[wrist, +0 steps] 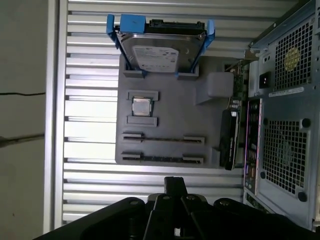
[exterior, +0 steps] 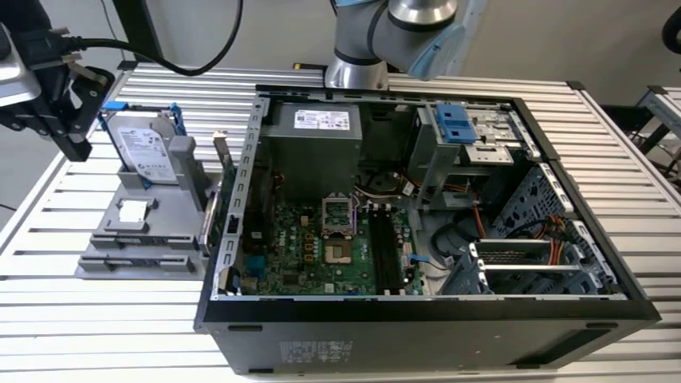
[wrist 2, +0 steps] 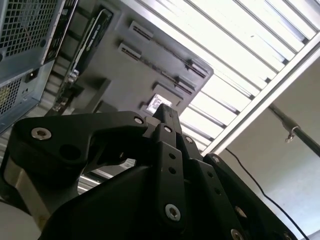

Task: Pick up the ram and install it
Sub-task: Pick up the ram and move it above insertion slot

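Aluminium slats form the pale tabletop (exterior: 107,335). The largest thing on it is the open black computer case (exterior: 426,317), lying on its side with the large green motherboard (exterior: 303,259) facing up. Toward the exterior view's right of that board run two long black memory slots (exterior: 380,247). At the far edge stands the grey-and-blue robot arm (exterior: 399,24).

Just beside the case, on the exterior view's left, lies a grey moulded parts tray (exterior: 107,263). At its far end a silver hard drive in a light-blue plastic bracket (exterior: 143,148) leans upright. Nearer sits a small square silver processor chip (exterior: 133,211).

The black hand (exterior: 75,148) hangs high on the exterior view's left of the tray, touching nothing. In both wrist views the hand (wrist: 175,182) has its fingers drawn together to one narrow tip, with nothing visible between them.

I cannot place the long blue ram stick with certainty. The tray's two pairs of grey slot holders (wrist: 162,140) each carry a thin dark line, which may be a bare groove or a board seen edge-on. The memory slots are too dark to show whether one is filled.

So, as I judge it, either the pick-up has not begun or the stick is already seated. The hand's upper part is cut off at the exterior view's edge.
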`<control>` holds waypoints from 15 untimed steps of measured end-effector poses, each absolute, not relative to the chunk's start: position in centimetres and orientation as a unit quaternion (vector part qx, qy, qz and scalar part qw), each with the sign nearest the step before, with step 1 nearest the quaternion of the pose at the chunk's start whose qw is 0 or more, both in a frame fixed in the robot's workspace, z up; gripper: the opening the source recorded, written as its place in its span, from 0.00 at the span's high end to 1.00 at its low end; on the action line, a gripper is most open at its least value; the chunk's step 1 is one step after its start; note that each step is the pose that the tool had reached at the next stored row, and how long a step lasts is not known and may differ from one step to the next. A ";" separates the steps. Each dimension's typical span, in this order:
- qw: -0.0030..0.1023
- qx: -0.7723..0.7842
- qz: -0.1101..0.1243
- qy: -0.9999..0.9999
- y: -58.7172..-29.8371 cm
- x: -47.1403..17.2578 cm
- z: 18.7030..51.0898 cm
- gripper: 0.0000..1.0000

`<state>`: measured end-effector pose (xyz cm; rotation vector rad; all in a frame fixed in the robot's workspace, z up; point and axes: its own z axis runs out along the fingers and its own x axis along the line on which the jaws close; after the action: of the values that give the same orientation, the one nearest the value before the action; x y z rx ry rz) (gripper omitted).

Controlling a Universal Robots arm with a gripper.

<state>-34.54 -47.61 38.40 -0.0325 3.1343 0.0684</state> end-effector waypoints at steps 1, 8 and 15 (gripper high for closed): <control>0.003 -0.012 0.022 1.000 -47.6 -34.5 38.4 1.00; 0.003 -0.024 0.022 0.999 -47.6 -34.5 38.4 1.00; 0.003 -0.037 0.021 0.999 -47.6 -34.5 38.4 1.00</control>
<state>-34.54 -47.61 38.39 -0.1157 3.1335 0.0668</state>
